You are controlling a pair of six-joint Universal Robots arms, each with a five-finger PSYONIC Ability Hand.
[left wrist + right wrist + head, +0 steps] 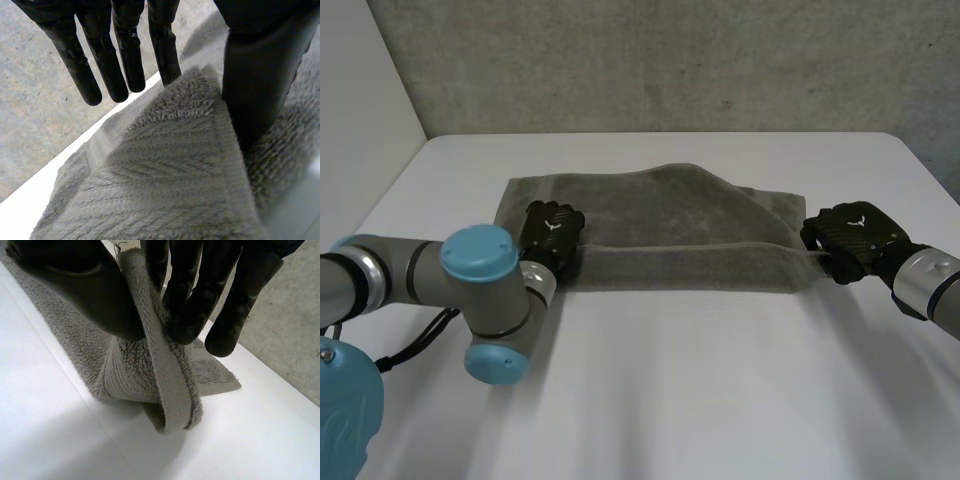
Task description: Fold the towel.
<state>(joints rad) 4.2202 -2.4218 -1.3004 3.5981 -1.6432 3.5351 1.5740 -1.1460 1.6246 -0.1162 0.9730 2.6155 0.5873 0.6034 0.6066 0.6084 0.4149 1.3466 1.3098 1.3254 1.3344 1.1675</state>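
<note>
flat white table [720, 400] takes up most of the head view, rough grey wall [670, 60] behind it. grey rectangular terry towel [670, 225] lies lengthwise across the middle of the table. its near long edge is doubled back over the rest, and there's a low hump in the far layer.

left arm [420, 270], grey joints with a light-blue cap, reaches in to the towel's left end. right arm [930, 285] comes in at the right end.

left hand [552, 232] sits on the towel's left end, by the near corner of the fold. in the left wrist view its fingers [125, 65] are straight and spread, raised above the cloth. the thumb [260, 75] is planted on the pile just beside the folded corner. nothing is gripped, the hand is relaxed and wide.

right hand [850, 240] is at the right end, on the folded edge. in the right wrist view the thumb [90, 295] and curled fingers [195, 305] pinch the doubled towel edge between them. that end is lifted clear of the table and the loose fold hangs below the pinch, while the rest of the cloth stays flat on the table.
</note>
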